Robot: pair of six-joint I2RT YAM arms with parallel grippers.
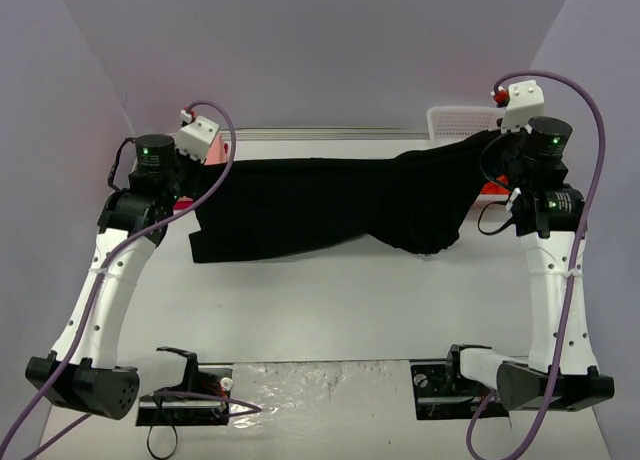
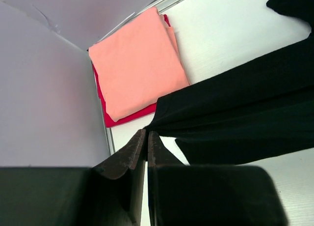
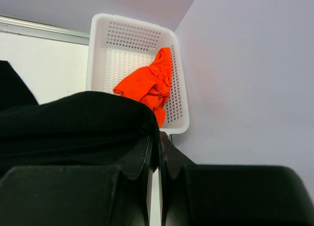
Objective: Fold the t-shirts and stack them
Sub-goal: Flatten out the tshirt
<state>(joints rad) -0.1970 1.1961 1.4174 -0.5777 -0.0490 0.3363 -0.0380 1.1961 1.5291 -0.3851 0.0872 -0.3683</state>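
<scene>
A large black t-shirt (image 1: 330,205) hangs stretched across the far half of the table between both grippers. My left gripper (image 1: 203,166) is shut on its left corner; the left wrist view shows the fingertips (image 2: 147,133) pinching the black cloth (image 2: 245,123). My right gripper (image 1: 498,145) is shut on its right end, with black cloth (image 3: 73,123) bunched between the closed jaws (image 3: 155,140). A folded salmon-pink shirt (image 2: 137,64) lies on a folded red shirt (image 2: 127,119) in the far left corner. A crumpled orange shirt (image 3: 149,83) lies in the basket.
A white plastic mesh basket (image 3: 132,34) stands in the far right corner against the wall; it also shows in the top view (image 1: 455,120), partly under the black shirt. Pale walls close in the back and sides. A shiny patch (image 1: 320,385) lies between the arm bases.
</scene>
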